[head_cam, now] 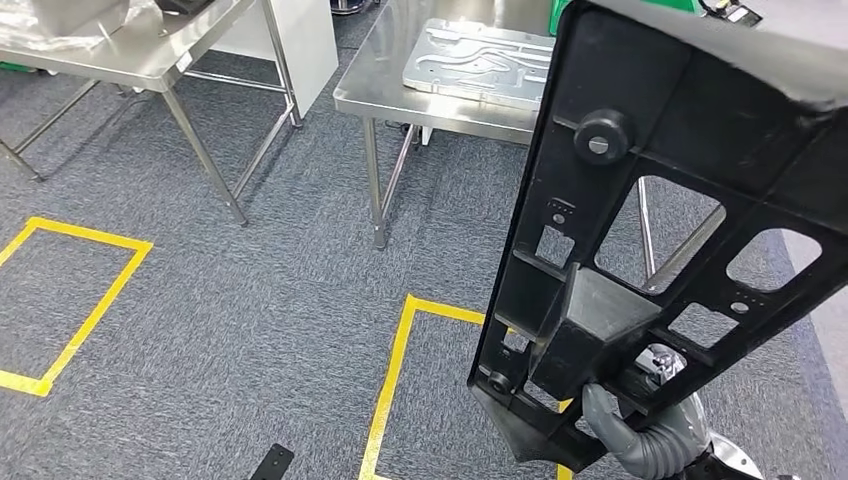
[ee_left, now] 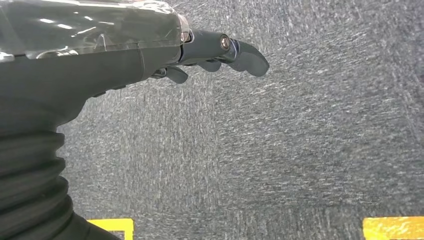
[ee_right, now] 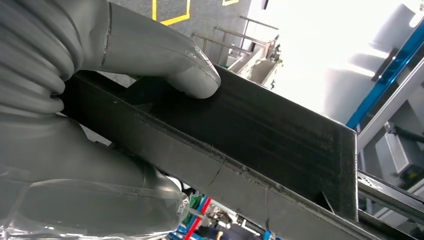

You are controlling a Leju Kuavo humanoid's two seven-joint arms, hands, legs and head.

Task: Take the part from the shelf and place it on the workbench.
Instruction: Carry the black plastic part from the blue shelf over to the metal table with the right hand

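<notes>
A large black plastic part (head_cam: 660,200), a ribbed frame with cut-outs and a round knob, stands upright close in front of me on the right. My right hand (head_cam: 625,425) grips its lower end from below. Seen from the right wrist, the thumb (ee_right: 192,75) presses on the part's black edge (ee_right: 270,135). My left hand (ee_left: 215,55) hangs over grey carpet with its fingers loosely extended and nothing in it. The steel workbench (head_cam: 400,75) stands ahead, beyond the part.
A machined metal plate (head_cam: 480,60) lies on the workbench. A second steel table (head_cam: 150,55) stands at the back left. Yellow tape rectangles (head_cam: 85,310) mark the grey carpet. A small black part of my left arm shows near the bottom edge.
</notes>
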